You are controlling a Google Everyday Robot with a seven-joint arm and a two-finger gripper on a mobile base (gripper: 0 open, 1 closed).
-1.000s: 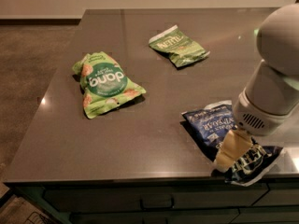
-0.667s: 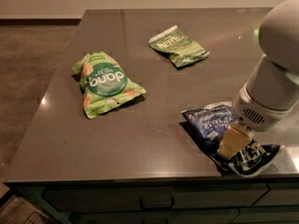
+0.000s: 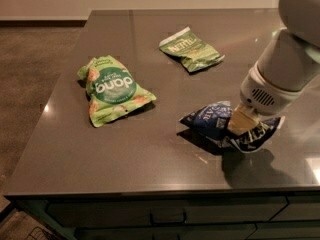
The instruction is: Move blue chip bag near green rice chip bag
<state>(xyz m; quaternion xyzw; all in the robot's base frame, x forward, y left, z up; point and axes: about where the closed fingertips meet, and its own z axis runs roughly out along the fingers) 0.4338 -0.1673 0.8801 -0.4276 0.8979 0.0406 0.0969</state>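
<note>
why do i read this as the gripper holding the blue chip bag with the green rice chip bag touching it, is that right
Not quite. The camera view shows the gripper holding the blue chip bag, but the green rice chip bag lies apart from it.

- Your blue chip bag [image 3: 209, 120]: dark navy with white lettering, crinkled and bunched up. It is held just off the table [image 3: 150, 154], right of centre.
- Your green rice chip bag [image 3: 111, 90]: puffy and bright light green, with a round dark-green logo and pictured orange-tan chips. It lies left of centre.
- You have the two bags well apart.
- Gripper [image 3: 242, 123]: holding the blue bag's right half.
</note>
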